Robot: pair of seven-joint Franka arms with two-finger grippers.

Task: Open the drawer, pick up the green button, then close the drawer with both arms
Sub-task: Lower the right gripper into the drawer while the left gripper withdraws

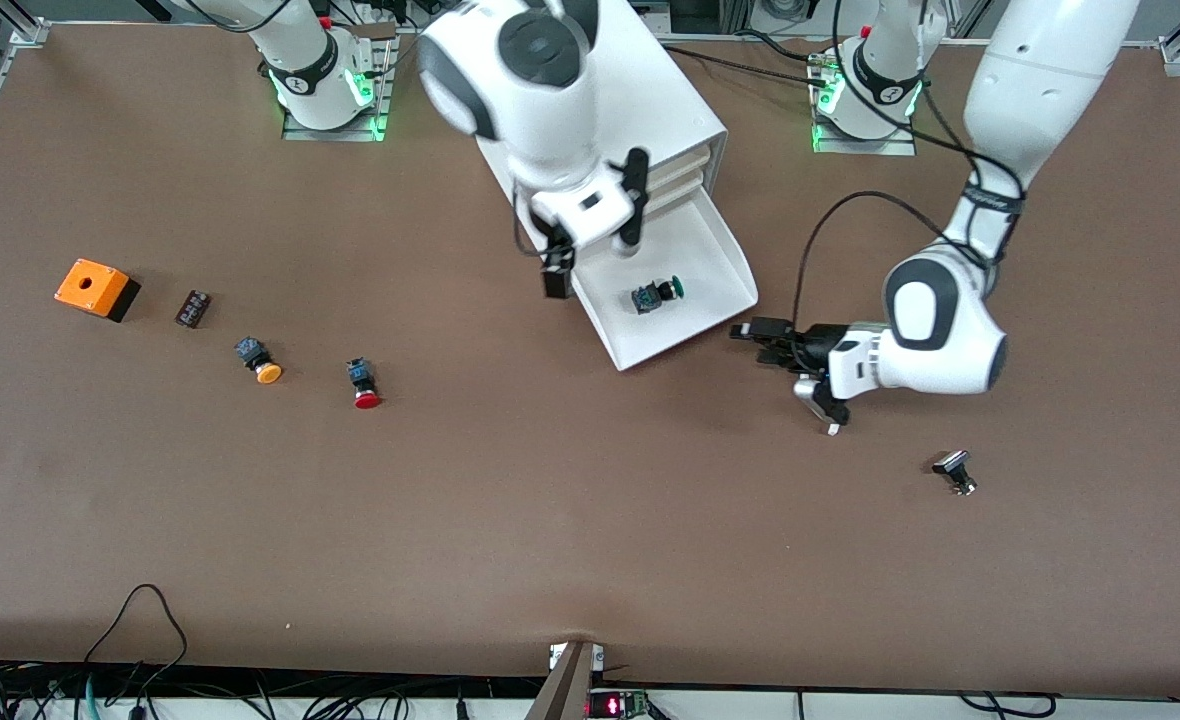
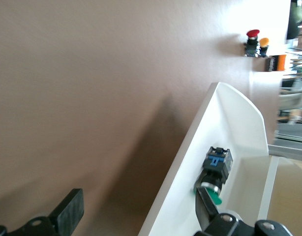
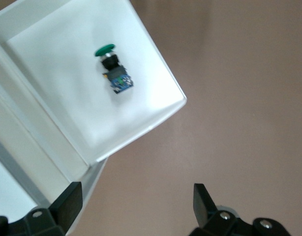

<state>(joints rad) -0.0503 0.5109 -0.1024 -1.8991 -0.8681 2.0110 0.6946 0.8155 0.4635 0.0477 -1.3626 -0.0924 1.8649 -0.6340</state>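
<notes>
One green button (image 1: 657, 294) lies in the pulled-out drawer (image 1: 720, 262); one orange button (image 1: 260, 363) and one red button (image 1: 363, 385) sit at the table's nine o'clock. The left gripper (image 1: 786, 368) gapes empty at the drawer's four o'clock. The right gripper (image 1: 595, 246) spreads empty over the drawer.

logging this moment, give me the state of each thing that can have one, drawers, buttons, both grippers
bottom drawer: pulled out
upper two drawers: shut
green button: lying on its side in the bottom drawer, untouched
orange button: on its side on the table
red button: on its side on the table
left gripper: fingers open, empty, beside the drawer front
right gripper: fingers open, empty, over the drawer
</notes>
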